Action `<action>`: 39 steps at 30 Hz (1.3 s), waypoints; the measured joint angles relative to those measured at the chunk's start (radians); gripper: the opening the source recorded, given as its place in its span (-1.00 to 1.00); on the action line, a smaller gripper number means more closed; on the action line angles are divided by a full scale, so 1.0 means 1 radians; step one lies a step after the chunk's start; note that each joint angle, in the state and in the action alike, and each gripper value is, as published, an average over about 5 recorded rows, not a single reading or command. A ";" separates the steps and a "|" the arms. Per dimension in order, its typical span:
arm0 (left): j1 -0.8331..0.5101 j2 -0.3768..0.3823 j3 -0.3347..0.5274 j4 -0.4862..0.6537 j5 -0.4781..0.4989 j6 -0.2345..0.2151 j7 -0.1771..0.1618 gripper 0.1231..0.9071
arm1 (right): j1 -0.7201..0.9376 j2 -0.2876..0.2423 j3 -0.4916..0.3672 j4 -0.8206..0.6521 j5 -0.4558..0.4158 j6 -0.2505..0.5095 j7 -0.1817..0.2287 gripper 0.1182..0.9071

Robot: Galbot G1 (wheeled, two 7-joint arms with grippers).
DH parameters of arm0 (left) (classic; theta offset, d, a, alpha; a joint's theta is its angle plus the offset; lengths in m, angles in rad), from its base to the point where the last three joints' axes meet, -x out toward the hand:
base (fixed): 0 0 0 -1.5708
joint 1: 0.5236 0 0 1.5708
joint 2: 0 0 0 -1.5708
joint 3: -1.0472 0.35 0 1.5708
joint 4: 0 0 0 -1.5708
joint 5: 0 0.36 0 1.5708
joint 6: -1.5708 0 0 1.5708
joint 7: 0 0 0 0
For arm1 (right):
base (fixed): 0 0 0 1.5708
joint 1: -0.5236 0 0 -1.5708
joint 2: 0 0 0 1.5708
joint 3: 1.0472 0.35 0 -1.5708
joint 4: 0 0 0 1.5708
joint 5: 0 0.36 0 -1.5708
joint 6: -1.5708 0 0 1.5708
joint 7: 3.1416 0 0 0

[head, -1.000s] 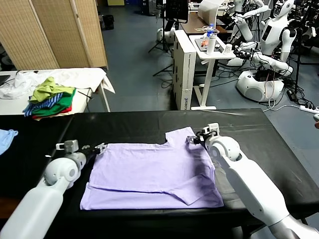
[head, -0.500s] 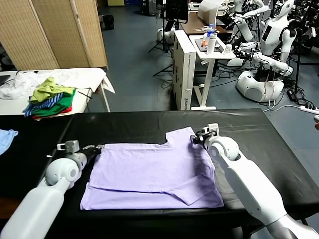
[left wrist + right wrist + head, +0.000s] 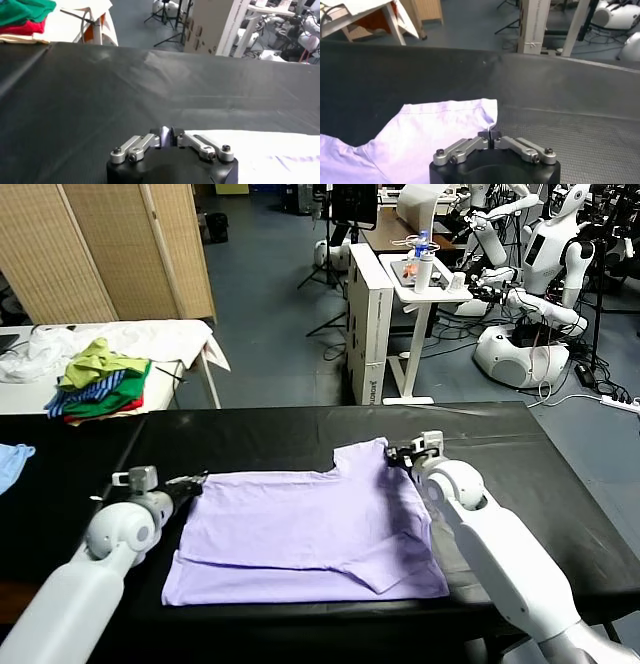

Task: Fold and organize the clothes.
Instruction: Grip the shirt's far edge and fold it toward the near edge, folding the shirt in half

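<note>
Both claws are at far corners of the lavender T-shirt [image 3: 310, 529] lying flat on the black table [image 3: 560, 484], left gripper [image 3: 196, 481] closing on the left corner, right gripper [image 3: 393, 455] pinching the right corner by the neckline

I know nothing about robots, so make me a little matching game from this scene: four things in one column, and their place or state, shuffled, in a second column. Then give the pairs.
Things:
1. T-shirt
2. left gripper
3. right gripper
4. clothes pile

Places or states:
A. shut on the shirt's far right corner
B. on the white side table
C. spread flat on the black table
D. closing on the shirt's far left corner

Pairs: 1-C, 2-D, 3-A, 4-B
</note>
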 joint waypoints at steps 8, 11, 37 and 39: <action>0.029 0.023 -0.025 -0.047 -0.008 -0.003 -0.004 -0.93 | -0.049 -0.032 0.037 0.080 0.021 0.016 -0.009 -0.95; 0.052 0.037 -0.041 -0.077 -0.014 -0.004 -0.006 -0.93 | -0.077 -0.050 0.056 0.121 0.032 0.013 -0.011 -0.95; 0.430 0.107 -0.250 -0.486 -0.001 0.029 -0.023 -0.93 | -0.498 -0.267 0.288 0.604 0.083 -0.092 0.026 -0.95; 0.461 0.099 -0.258 -0.502 0.020 0.028 -0.021 -0.93 | -0.525 -0.278 0.304 0.619 0.083 -0.092 0.025 -0.95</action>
